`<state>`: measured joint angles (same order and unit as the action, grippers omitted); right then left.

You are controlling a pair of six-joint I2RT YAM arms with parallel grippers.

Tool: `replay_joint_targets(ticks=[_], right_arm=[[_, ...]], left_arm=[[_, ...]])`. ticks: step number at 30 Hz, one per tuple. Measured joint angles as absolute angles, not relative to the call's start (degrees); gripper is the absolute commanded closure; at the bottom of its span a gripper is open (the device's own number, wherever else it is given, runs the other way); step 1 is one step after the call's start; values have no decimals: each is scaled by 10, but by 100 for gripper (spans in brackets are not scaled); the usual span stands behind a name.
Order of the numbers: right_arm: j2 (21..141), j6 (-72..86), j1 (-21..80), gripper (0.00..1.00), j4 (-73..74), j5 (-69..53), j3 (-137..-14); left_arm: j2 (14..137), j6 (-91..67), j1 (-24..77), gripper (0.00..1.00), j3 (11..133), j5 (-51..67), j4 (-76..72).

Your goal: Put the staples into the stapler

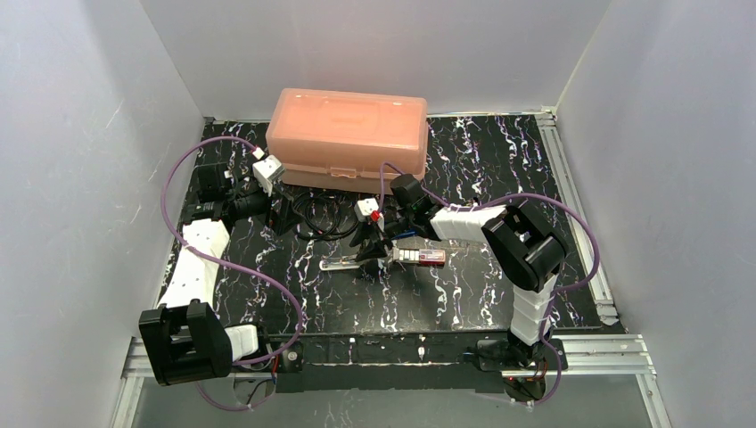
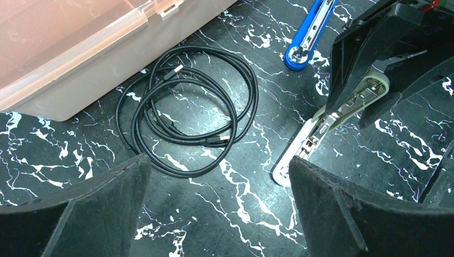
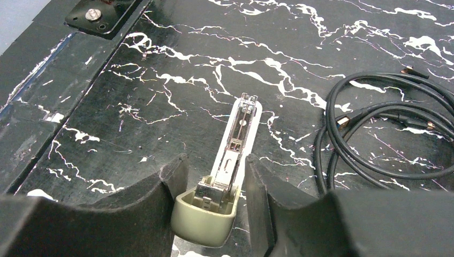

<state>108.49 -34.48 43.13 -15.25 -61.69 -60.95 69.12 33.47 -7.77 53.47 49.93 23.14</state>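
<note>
right fingers (image 3: 166, 184) pinch olive-capped white metal stapler (image 3: 236, 140) at its capped end, far tip on table (image 3: 160, 59) | left fingers (image 2: 120, 184) spread, coiled black cable (image 2: 187, 115) just ahead

White links (image 1: 198, 265), black joints (image 1: 526, 245) (bulky), purple cables (image 1: 162, 203)

Black white-veined table (image 1: 499, 160), pink lidded box (image 1: 348, 138) at far edge, coiled black cable (image 2: 187, 118), opened stapler (image 3: 235, 139), blue stapler (image 2: 310, 32), staples (image 1: 432, 258).

Overhead camera looks down from behind both bases on the whole table (image 1: 267, 299); each wrist camera peers close past its own fingers (image 2: 96, 214), both sharing the open stapler (image 3: 238, 134) and coiled cable (image 2: 187, 118) ahead
</note>
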Motion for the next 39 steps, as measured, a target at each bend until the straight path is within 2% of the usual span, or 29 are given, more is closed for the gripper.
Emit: replay_joint_targets(ticks=[5, 14, 24, 29, 35, 39], right_arm=[[1085, -343, 430, 44, -152, -614, -609], [1082, -313, 428, 29, -129, -559, -625], [980, -292, 427, 28, -29, -509, -682], [912, -312, 417, 29, 69, -479, -692], [884, -362, 351, 31, 217, -422, -683], [884, -402, 318, 33, 288, -368, -633]], left_arm=[[691, 335, -78, 2, 535, 500, 231], [691, 339, -78, 1, 535, 499, 230], [689, 311, -78, 1, 535, 473, 211], [672, 299, -78, 2, 535, 465, 211], [636, 293, -71, 1, 535, 465, 213], [612, 293, -43, 2, 535, 467, 219]])
